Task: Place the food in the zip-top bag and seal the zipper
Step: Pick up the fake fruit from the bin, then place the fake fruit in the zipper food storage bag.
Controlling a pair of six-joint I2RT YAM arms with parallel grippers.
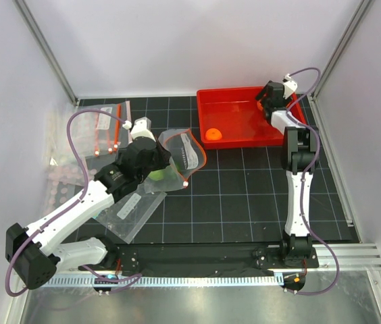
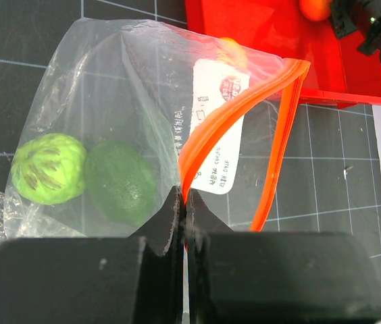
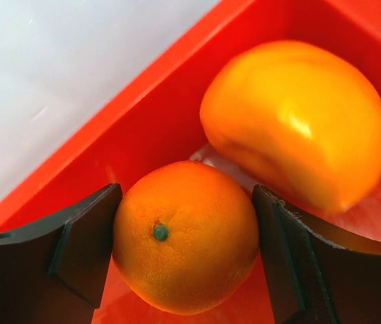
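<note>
Bagging of fruit, two-arm rig, overhead and wrist views. The left hand [image 2: 184,200] is closed to a narrow pinch on the zipper [image 2: 244,111], the red-orange strip along the mouth of the zip-top bag [image 2: 109,88]; the strip runs straight into the gap between the black fingers [image 2: 157,229]. From the overhead view the left hand [image 1: 155,159] holds the zip-top bag [image 1: 185,154] above the dark gridded worktop [image 1: 244,196], mouth open and turned toward the red tray [image 1: 231,92]. Inside the pouch, side by side and touching, lie the bumpy light green fruit [image 2: 47,169] and the smooth dark green fruit [image 2: 119,181]; a white label [image 2: 221,135] sits just below the strip.

The right hand [image 3: 185,194] is lowered into the far right corner of the tray [image 3: 143,115]. Its fingers [image 3: 86,250] stand wide, one against each side of a dimpled orange [image 3: 185,236] with a green stem button. A glossy orange fruit [image 3: 298,121] lies close to it, nearer the tray wall. A lone orange fruit [image 1: 213,134] rests in the tray's near left corner, well apart from the other two.

Spare clear pouches [image 1: 106,125] lie on the worktop at far left.
</note>
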